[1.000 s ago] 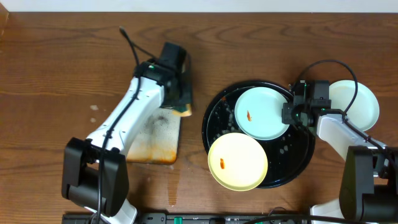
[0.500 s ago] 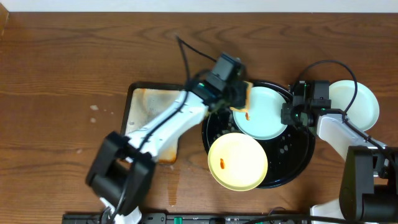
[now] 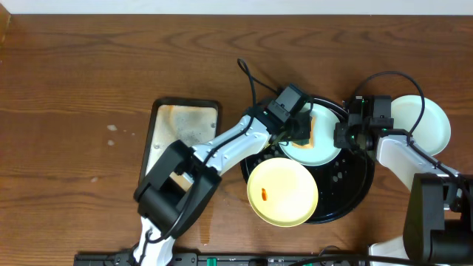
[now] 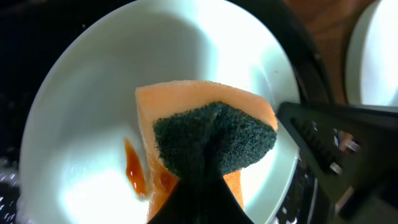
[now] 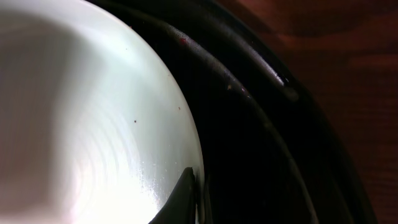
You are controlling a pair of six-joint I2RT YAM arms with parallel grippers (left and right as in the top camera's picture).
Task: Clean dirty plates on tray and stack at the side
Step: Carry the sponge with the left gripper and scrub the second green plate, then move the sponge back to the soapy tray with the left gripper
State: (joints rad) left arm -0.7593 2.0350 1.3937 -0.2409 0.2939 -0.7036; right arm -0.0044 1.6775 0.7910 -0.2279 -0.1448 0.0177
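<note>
Both arms stretched over the tray [image 3: 359, 193]: left fingers [image 4: 200, 190] clamped on sponge [image 4: 214, 134], right fingers [image 5: 185, 190] pinching mint plate [image 5: 74, 112] rim.

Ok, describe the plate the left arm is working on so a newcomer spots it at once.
Find the big round black tray right of the rusty pan. On its far half lies the pale mint plate, behind the yellow plate. Only it has the sponge on it, held by the left pincer; the other mint plate lies off the tray.

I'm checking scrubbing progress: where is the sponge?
Overhead, centre-right: the sponge sits in the left gripper over the mint plate at the far side of the black tray.
</note>
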